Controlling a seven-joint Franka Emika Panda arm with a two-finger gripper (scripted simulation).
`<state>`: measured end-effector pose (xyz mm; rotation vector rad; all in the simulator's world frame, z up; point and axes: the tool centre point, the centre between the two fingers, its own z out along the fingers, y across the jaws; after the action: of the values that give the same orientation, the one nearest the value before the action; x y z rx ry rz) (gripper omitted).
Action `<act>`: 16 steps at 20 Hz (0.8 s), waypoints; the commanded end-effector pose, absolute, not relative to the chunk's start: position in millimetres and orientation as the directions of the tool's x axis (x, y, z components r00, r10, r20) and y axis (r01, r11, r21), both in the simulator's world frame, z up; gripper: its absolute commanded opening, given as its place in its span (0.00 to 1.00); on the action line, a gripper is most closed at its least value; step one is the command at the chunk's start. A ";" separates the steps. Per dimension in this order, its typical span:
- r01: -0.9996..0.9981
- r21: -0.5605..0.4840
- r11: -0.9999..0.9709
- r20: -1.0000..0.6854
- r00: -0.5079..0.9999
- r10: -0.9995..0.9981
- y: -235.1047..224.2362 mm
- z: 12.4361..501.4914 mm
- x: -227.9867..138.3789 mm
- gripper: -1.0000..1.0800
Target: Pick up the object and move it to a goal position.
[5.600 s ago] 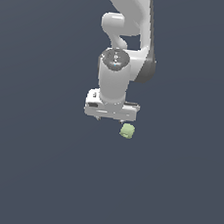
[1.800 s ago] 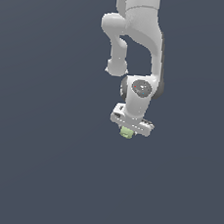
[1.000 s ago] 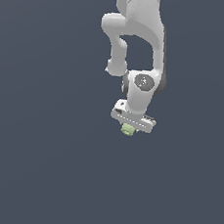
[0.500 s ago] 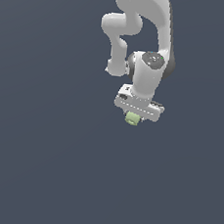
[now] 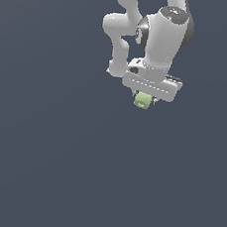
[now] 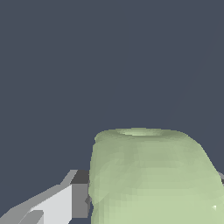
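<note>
The object (image 5: pixel 142 101) is a small pale green, rounded cube hanging just under the white hand of the arm in the exterior view. My gripper (image 5: pixel 144 100) is shut on the object, well above the dark floor. In the wrist view the object (image 6: pixel 151 179) fills the lower part of the picture, with a shallow dent on its far face. One grey and white finger (image 6: pixel 72 199) presses against its side; the other finger is hidden behind the object.
The white arm (image 5: pixel 159 36) reaches down from the top of the exterior view. A plain dark grey floor (image 5: pixel 54 168) lies all around, with no other object in view.
The arm has lifted with the object in its grip, moving up and toward the exterior view's right. The gripper stays shut on the object.
</note>
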<state>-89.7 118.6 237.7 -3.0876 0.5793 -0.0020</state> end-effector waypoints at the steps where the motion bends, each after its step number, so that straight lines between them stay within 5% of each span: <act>1: -0.363 0.000 -0.932 0.001 0.932 -0.363 121.9 263.8 -96.4 0.00; 16: -0.363 0.000 -0.932 0.000 0.932 -0.363 136.1 361.1 -116.0 0.00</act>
<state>-114.8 135.4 355.7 -3.0877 0.5791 -0.0021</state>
